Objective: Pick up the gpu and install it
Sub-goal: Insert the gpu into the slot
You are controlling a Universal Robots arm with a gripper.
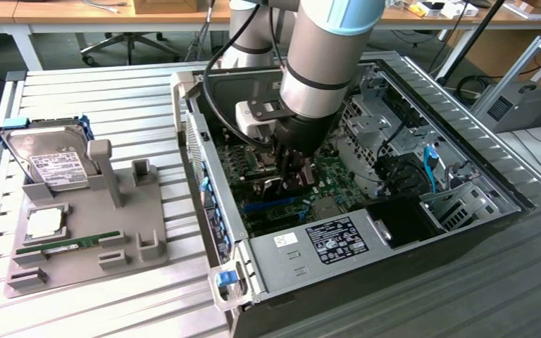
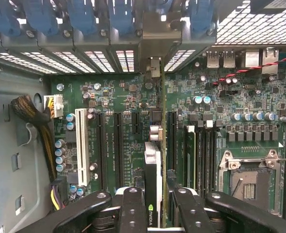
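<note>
The gpu (image 2: 153,167) shows edge-on in the wrist view, a thin card with a black cooler face and a green logo, and its silver bracket (image 2: 155,70) reaches towards the case's rear slot openings. My gripper (image 2: 155,196) is shut on it, with one black finger (image 2: 132,206) on each side. The card stands upright over the black expansion slots of the green motherboard (image 2: 230,102). Whether it sits in a slot I cannot tell. In the exterior view my gripper (image 1: 289,176) is down inside the open computer case (image 1: 346,243), over the motherboard.
On the exterior view's left, a grey fixture (image 1: 134,239) holds a silver hard drive (image 1: 53,158), a processor (image 1: 45,222) and a narrow green RAM stick (image 1: 68,244). Inside the case are a white slot (image 2: 81,145), a cable bundle (image 2: 31,114) and the processor socket (image 2: 249,182).
</note>
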